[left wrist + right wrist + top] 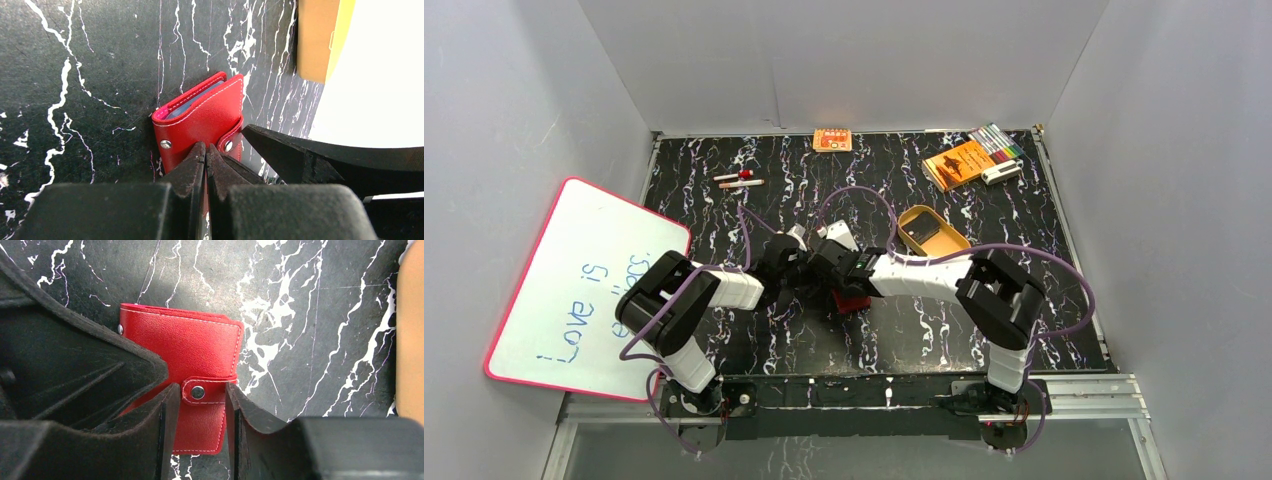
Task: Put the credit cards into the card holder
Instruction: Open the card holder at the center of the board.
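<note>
From above, both arms are reaching to mid-table, where the small dark red leather-like folding card holder (854,302) is lying directly beneath the tips of the left gripper (809,288) and the right gripper (842,285). A tan oval tray (932,230) is sitting just beyond the right gripper. At the left wrist, the left gripper (205,147) is keeping its fingers fully closed. Its tips are resting on the near cover of the card holder (200,117) between two metal snaps, and pale bluish sleeves are showing at the far edge ahead of them. At the right wrist, the right gripper (200,390) is standing partly open, its fingers flanking the snap tab of the card holder (190,340). I cannot tell whether they are pinching it.
</note>
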Action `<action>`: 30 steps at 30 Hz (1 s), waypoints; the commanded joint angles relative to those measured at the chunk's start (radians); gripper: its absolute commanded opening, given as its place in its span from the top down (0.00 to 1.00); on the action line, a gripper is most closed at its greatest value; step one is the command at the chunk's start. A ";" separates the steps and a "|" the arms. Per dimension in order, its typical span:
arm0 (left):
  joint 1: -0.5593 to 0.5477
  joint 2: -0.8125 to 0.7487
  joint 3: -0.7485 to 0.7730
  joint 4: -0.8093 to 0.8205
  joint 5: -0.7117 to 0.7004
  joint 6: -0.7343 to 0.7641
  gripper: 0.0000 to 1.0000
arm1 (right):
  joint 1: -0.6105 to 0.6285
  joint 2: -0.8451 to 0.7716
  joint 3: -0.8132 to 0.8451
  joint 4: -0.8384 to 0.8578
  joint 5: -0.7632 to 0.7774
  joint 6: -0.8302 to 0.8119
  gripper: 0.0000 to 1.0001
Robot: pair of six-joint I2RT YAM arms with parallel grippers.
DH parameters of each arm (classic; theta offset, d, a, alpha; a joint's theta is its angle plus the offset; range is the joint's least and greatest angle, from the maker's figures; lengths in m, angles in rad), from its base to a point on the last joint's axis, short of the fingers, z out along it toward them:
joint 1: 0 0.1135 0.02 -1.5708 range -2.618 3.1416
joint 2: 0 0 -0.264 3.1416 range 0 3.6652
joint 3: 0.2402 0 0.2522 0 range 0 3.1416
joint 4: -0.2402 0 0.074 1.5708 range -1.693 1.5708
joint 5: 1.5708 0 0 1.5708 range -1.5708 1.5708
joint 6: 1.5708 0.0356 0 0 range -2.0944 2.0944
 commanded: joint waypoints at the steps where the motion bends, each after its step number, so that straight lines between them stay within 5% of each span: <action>1: -0.004 -0.006 -0.028 -0.046 -0.013 0.016 1.00 | 0.020 0.033 0.050 -0.009 0.054 -0.011 0.52; 8: -0.004 -0.012 -0.035 -0.047 -0.015 0.016 1.00 | 0.021 0.057 0.042 -0.022 0.063 -0.004 0.56; 20: -0.004 -0.012 -0.034 -0.056 -0.019 0.020 1.00 | 0.021 0.026 0.025 -0.036 0.101 0.010 0.79; 25: -0.002 -0.012 -0.026 -0.072 -0.025 0.031 1.00 | 0.021 0.006 0.022 -0.039 0.105 0.016 0.99; 30: -0.002 -0.012 -0.020 -0.086 -0.030 0.038 1.00 | 0.021 -0.018 0.018 -0.048 0.106 0.036 1.00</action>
